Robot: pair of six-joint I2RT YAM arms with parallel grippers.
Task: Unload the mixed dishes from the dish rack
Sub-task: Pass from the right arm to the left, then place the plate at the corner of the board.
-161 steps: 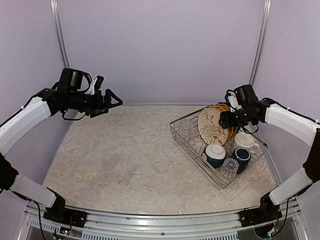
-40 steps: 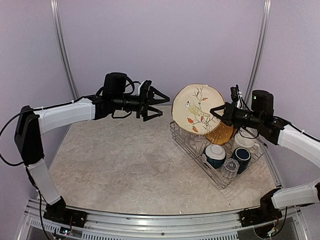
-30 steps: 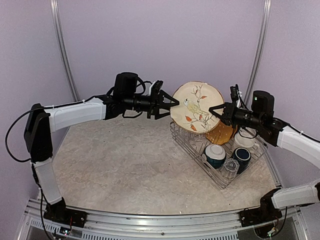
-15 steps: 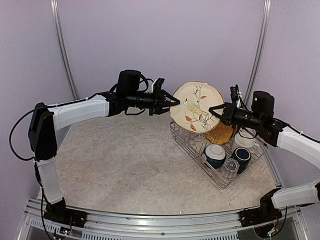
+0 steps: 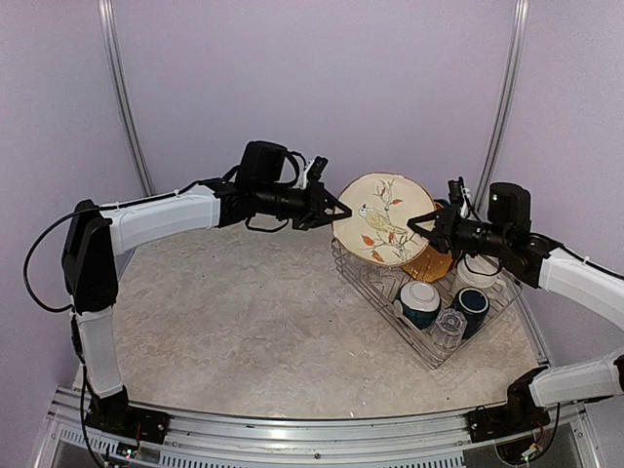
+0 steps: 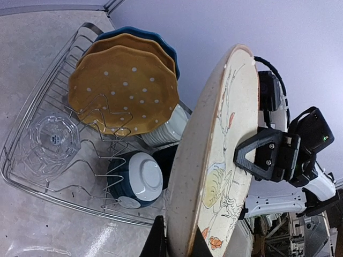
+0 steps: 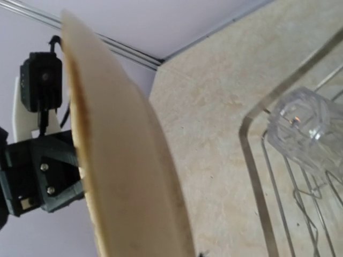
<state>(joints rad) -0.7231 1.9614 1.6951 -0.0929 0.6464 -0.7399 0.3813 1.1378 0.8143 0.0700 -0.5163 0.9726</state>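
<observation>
Beige table (image 5: 244,322), cream floral plate (image 5: 382,216) clamped between left hand (image 5: 342,212), right hand (image 5: 416,222)

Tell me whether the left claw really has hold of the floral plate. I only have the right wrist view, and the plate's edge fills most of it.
Observer: Yes. In the left wrist view the left claw is shut on the rim of the cream floral plate.
Operator: And the other arm?
Observer: The top view shows the right claw shut on the opposite rim, so both hold the plate upright, raised above the dish rack.
Operator: What is in the rack behind it?
Observer: Two orange plates with white dots stand there, with a blue plate behind them.
</observation>
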